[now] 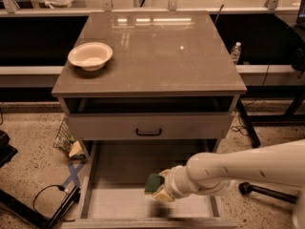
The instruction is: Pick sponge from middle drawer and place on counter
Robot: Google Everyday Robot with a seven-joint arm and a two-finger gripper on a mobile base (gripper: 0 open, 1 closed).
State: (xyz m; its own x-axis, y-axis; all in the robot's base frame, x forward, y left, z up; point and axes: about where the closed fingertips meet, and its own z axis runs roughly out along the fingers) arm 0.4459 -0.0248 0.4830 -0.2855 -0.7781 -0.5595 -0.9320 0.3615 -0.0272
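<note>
The middle drawer (112, 202) is pulled out at the bottom of the cabinet, its pale floor showing. My white arm reaches in from the right. My gripper (161, 189) is over the drawer's middle, shut on the sponge (153, 182). The sponge's dark green face points up and left, with the yellow foam beneath it. It is held a little above the drawer floor, with a shadow under it. The counter (157, 56) tops the cabinet above and reflects ceiling lights.
A pale bowl (90, 56) sits on the counter's left side. A closed grey drawer front with a black handle (148, 132) is above the open drawer. A water bottle (236, 52) stands behind the right edge. Cables and blue tape (71, 176) lie on the floor at left.
</note>
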